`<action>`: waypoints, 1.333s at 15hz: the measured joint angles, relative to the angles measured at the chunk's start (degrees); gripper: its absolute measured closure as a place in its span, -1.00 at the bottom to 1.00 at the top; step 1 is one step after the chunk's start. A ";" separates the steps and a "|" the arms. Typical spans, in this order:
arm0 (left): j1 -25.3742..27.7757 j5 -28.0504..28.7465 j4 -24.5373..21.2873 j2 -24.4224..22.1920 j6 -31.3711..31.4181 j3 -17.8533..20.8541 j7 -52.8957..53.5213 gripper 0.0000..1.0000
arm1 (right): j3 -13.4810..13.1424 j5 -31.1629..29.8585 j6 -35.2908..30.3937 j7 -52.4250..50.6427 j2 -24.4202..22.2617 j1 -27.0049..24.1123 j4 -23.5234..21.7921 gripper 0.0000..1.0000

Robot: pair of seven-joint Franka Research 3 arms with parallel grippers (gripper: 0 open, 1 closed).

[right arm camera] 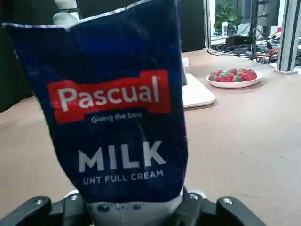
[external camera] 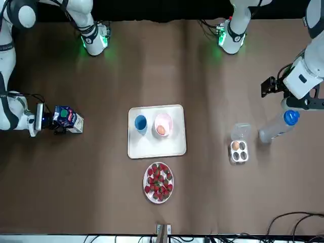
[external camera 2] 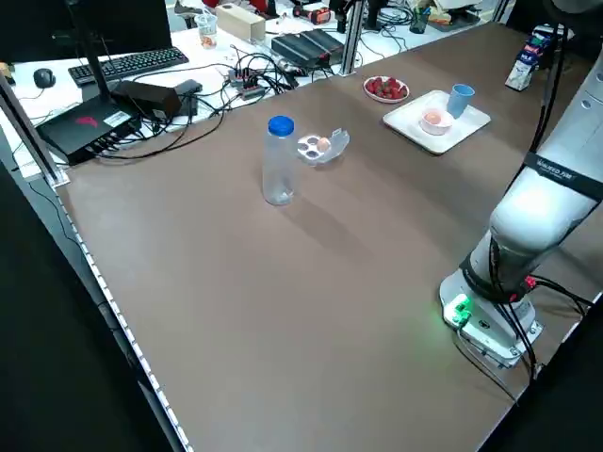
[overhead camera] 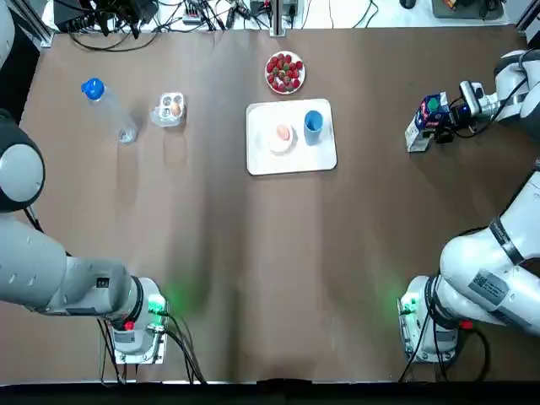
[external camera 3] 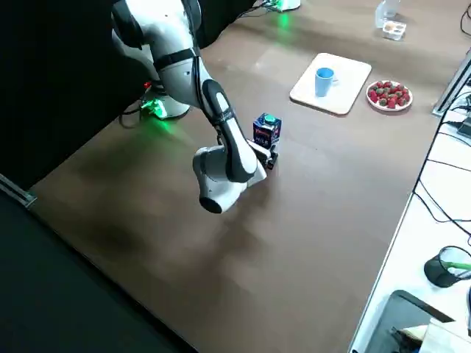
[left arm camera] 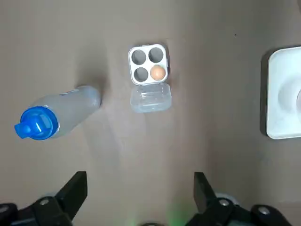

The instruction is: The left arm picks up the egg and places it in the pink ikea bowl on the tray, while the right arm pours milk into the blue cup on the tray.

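Brown table (overhead camera: 253,270), matte, nothing spilled on it. White tray (overhead camera: 291,160) sits mid-table toward the far edge. On it are the pink bowl (external camera: 167,120) with the egg (overhead camera: 283,132) inside and the blue cup (overhead camera: 313,125) just beside the bowl, upright. Plate of strawberries (overhead camera: 285,72) is just beyond the tray. Right gripper (right arm camera: 136,207) is low on the robot's right, well apart from the tray, with its fingers closed on the base of the milk carton (right arm camera: 122,117). Carton is upright; can't tell if it's clear of the table. Left gripper (left arm camera: 139,179) hangs high over the robot's left side, fingers spread wide, holding nothing. Under it are the clear egg carton (left arm camera: 148,61), lid open, with a second egg (left arm camera: 157,73) in one pocket, and nearby a blue-capped bottle (external camera 2: 278,160) standing upright. Green lights (overhead camera: 156,305) show at both arm bases. Past the table's far edge, a white desk holds a keyboard (external camera 2: 127,64) and a tangle of cables (external camera 2: 236,85).
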 joint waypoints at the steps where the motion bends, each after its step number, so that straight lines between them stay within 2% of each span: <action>1: 0.00 0.00 0.00 0.00 0.00 0.00 0.00 -0.99 | 0.00 0.00 -0.02 -0.47 0.34 -0.01 0.01 -0.15; 4: 0.00 0.00 0.00 0.00 0.00 0.00 0.00 -0.99 | 0.03 0.07 -0.04 -1.51 1.23 -0.01 0.03 -0.15; 6: 0.00 0.00 0.00 0.00 0.00 0.00 0.00 -0.99 | 0.03 0.12 -0.19 -1.56 1.28 -0.03 0.12 -0.28; 9: -0.01 0.00 0.00 0.00 0.00 0.00 0.01 -0.99 | 0.04 0.12 -0.19 -1.56 1.29 -0.03 0.24 -0.33; 11: -0.02 0.00 0.01 0.00 0.00 0.00 0.01 -0.99 | 0.04 0.12 -0.19 -1.55 1.29 -0.03 0.30 -0.45; 14: -0.04 0.00 0.06 -0.05 0.00 -0.04 0.01 -0.99 | 0.04 0.12 -0.24 -1.54 1.29 -0.03 0.30 -0.95; 20: -0.10 0.00 0.08 -0.29 0.00 -0.33 0.01 -0.99 | 0.04 0.12 -0.64 -1.52 1.29 -0.17 0.30 -1.00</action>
